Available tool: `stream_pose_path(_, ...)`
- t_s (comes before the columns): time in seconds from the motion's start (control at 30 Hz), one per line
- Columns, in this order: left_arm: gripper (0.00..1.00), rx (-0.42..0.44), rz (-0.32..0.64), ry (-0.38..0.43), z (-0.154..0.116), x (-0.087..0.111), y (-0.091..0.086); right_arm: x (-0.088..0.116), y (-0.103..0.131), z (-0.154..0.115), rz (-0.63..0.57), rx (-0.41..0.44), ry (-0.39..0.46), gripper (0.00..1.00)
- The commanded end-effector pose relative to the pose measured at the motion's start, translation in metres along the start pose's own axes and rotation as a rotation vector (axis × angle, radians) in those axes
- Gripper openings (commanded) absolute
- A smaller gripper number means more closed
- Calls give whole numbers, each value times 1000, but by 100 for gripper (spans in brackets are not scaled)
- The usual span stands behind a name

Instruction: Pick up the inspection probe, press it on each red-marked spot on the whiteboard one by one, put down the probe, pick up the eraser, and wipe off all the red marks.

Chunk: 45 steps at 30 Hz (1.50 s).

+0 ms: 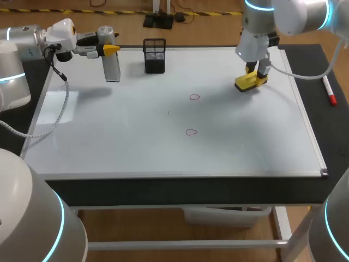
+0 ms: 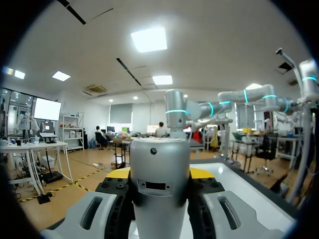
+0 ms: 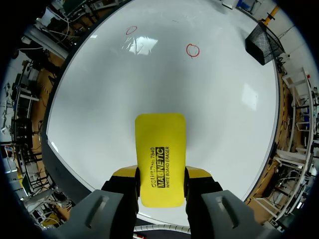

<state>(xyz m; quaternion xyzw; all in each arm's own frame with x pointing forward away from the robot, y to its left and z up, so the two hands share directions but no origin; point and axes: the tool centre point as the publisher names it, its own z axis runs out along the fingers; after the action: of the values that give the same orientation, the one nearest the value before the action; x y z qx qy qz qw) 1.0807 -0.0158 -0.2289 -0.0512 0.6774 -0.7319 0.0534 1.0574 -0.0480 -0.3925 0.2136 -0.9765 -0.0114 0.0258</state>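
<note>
My left gripper [image 1: 110,49] is at the whiteboard's far left corner, shut on the silver inspection probe [image 1: 112,67], which hangs upright below it. In the left wrist view the probe [image 2: 159,169] fills the gap between the yellow tips of the left gripper [image 2: 160,174]. My right gripper [image 1: 256,70] is at the far right of the whiteboard [image 1: 125,136], shut on the yellow eraser [image 1: 250,81]. The eraser [image 3: 161,154] lies low over the board between the right gripper [image 3: 161,174] fingers. Two red marks [image 1: 194,97] [image 1: 191,131] sit mid-board; they also show as red marks [image 3: 193,50] [image 3: 131,30] ahead of the eraser.
A black mesh holder [image 1: 155,55] stands at the board's far edge, right of the probe; the same holder [image 3: 261,42] shows in the right wrist view. A red marker [image 1: 329,90] lies on the dark table surface beyond the board's right edge.
</note>
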Motion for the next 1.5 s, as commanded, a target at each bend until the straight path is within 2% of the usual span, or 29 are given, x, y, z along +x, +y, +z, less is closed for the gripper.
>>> stream_pose_path(0.03, 0, -4, 2, -64, 1, 5, -3, -10, 24, 0, -39, 32, 17, 0)
stream_pose_path(0.27, 0, -4, 2, -64, 1, 5, -3, -28, 66, 7, -153, 46, 31, 0)
stream_pose_path(0.83, 0, -4, 2, -64, 1, 5, -3, -55, 142, 11, -438, 44, 7, 0)
stream_pose_path(1.03, 0, -4, 2, -64, 1, 5, -3, -62, 163, 12, -508, 26, -5, 0)
stream_pose_path(1.5, 0, -4, 2, -64, 1, 5, -3, -71, 206, 25, -649, 2, 31, 0)
